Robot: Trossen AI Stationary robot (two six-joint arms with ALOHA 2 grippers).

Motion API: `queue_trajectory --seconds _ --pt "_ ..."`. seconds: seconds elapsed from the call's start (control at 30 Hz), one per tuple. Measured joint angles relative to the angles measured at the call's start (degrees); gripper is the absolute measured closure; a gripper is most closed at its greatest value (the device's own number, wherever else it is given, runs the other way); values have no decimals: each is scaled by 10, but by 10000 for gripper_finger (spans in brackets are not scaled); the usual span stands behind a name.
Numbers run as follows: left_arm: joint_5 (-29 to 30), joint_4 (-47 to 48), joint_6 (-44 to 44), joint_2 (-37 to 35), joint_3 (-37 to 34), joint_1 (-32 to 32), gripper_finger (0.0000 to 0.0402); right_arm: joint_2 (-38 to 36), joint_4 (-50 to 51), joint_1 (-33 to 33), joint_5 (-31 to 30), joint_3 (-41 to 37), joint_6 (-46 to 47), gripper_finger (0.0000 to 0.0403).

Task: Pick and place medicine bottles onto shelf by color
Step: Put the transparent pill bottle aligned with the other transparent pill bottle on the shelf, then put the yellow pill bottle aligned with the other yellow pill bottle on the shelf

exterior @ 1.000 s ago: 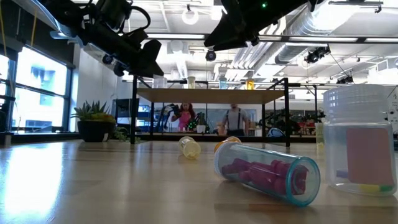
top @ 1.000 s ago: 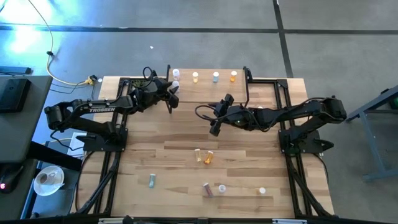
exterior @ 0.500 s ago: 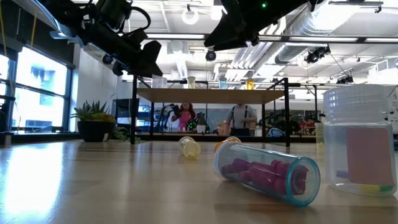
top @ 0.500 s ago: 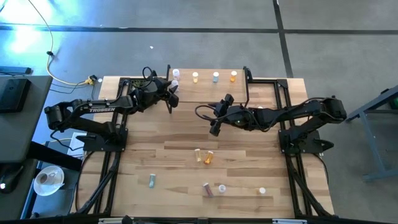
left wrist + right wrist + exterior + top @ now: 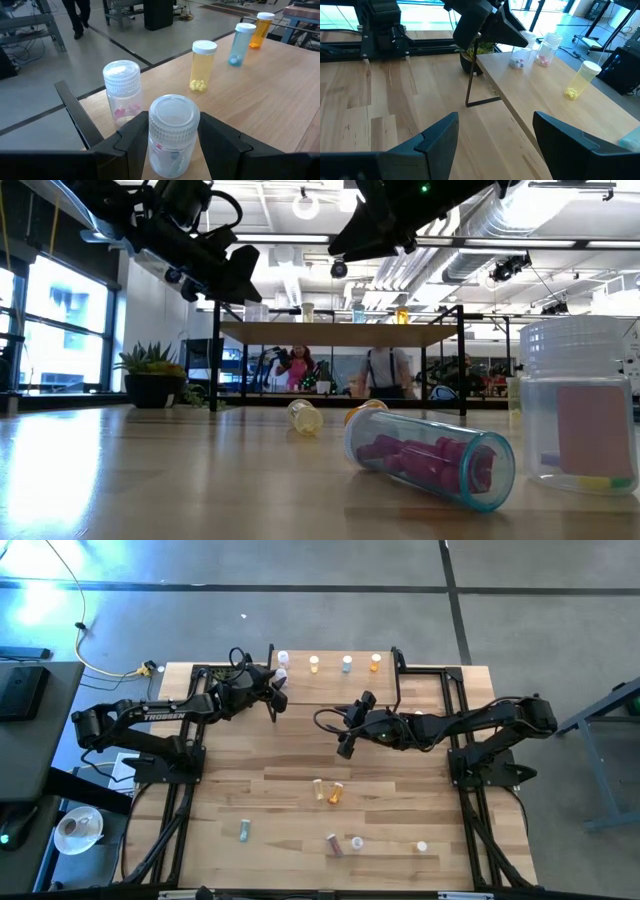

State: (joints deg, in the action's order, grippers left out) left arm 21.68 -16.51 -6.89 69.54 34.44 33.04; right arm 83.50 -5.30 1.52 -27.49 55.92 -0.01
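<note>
Two dark arms reached over the light wood tabletop (image 5: 400, 790) in the high view. Left tool (image 5: 279, 683) sat at the left end of the low wood-topped shelf on black legs (image 5: 330, 683), clamped on a clear white-capped bottle (image 5: 282, 675). Right tool (image 5: 347, 736) hovered just off the shelf's near edge, fingers spread apart, nothing held. Four capped bottles stood along the shelf's far edge: clear (image 5: 283, 658), yellow (image 5: 314, 664), blue (image 5: 346, 663), orange (image 5: 375, 662). Loose bottles lay on the near tabletop: a yellow one (image 5: 318, 788) beside an orange one (image 5: 335, 793), a green-blue one (image 5: 244, 831), a purple one (image 5: 334, 845), two white caps (image 5: 357, 842) (image 5: 422, 847).

Low view: purple-pill bottle on its side in the foreground; a large clear upright bottle (image 5: 580, 405) at the right edge; the yellow and orange ones lay farther back. Potted green plant (image 5: 152, 375) stood at left. Two people (image 5: 297, 367) showed in the room behind.

Left wrist view: both fingers (image 5: 131, 137) pressed the clear bottle's sides; it stood on the shelf just beside the other clear bottle holding pink pills.

Right wrist view: own fingers (image 5: 440, 132) well apart; the left tool showed at the shelf's far end, above the plant.
</note>
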Motion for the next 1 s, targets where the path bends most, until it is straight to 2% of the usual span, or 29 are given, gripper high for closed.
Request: queue_trajectory --seconds 0.2,0.6,1.0 --pt "5 0 -18 0 0 0 245 0 0 0 0 0 0 156" --pt "0 0 3 0 0 0 242 0 0 0 0 0 0 156" --pt "-4 -5 -4 0 0 0 187 0 0 0 0 0 0 156"
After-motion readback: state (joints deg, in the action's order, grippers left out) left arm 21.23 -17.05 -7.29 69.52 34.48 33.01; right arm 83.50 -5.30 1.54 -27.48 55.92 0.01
